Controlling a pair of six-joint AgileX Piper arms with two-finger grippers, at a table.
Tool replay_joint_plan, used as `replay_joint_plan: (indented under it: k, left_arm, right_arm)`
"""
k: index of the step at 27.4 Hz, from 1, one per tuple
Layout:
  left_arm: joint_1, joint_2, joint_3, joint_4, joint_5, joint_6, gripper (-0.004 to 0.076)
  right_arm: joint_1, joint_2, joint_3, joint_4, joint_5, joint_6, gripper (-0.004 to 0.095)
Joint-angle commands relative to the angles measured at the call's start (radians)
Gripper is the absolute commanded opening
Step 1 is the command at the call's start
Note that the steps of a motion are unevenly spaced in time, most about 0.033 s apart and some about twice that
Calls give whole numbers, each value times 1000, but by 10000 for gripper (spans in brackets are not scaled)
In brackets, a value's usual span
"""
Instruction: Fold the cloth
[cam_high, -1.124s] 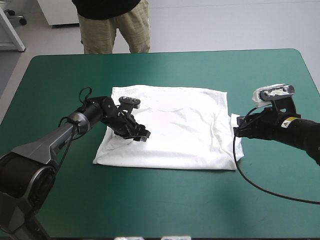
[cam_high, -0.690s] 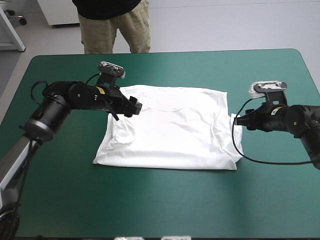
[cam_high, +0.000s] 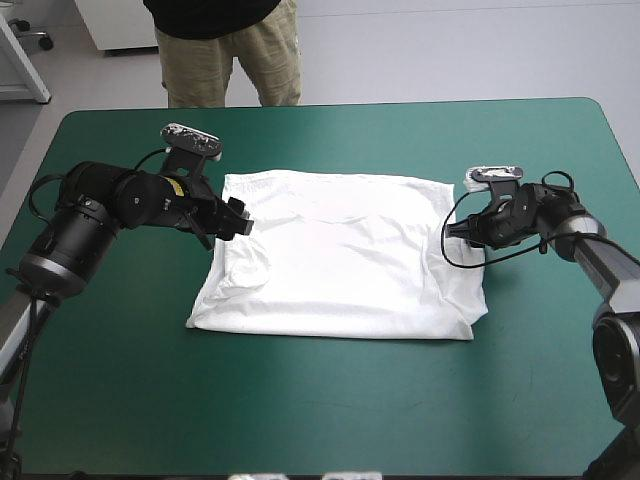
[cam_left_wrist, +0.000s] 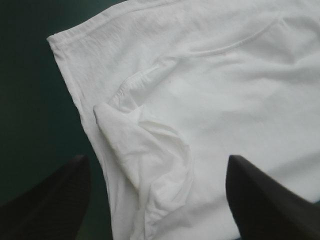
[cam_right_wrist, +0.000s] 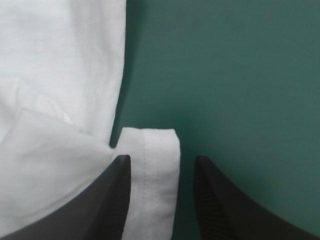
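My left pincer (cam_high: 238, 220) stands wide open and empty over the far-left corner of the T-shirt (cam_high: 340, 260), which lies flat in the middle of the teal-green desk (cam_high: 330, 410). My right pincer (cam_high: 462, 230) is also open and holds nothing, its 2 black fingers standing either side of a small sleeve flap (cam_right_wrist: 150, 170) that pokes out past the shirt's right edge. I judge the danger is on the right: if I close there, 1 finger may catch the main body layer beside the flap as well, and a pull would then drag the whole shirt askew. On the left, a rumpled bit of cloth (cam_left_wrist: 150, 165) sits just ahead of my fingers. If I bite that instead of the hem, the fold would likely come out crooked. I cannot tell whether my right pincer touches the cloth or hangs just above it, nor how many layers lie beneath the top sheet.
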Motion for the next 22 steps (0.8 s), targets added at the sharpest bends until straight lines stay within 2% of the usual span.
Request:
replay_joint_plan:
  k: [1, 3, 5, 8, 17, 22]
  left_arm:
    - [2, -37, -33, -3, -16, -7, 545]
    - [2, -37, -33, 25, -4, -10, 545]
    - [2, -37, -33, 34, -2, -13, 545]
    - [2, -37, -33, 34, -7, -27, 545]
    - [2, -39, -73, 28, -15, -38, 546]
    - [2, -39, -102, 26, -23, -51, 545]
  right_arm:
    - [-8, 14, -48, -8, 0, -7, 377]
    - [-8, 42, -48, -17, 35, -7, 371]
    - [-8, 50, -48, -24, 52, -7, 266]
    - [-8, 45, -48, -34, 60, -11, -10]
    - [-4, -100, -48, -66, 45, 12, -12]
    - [47, -203, -53, -42, 74, -19, -13]
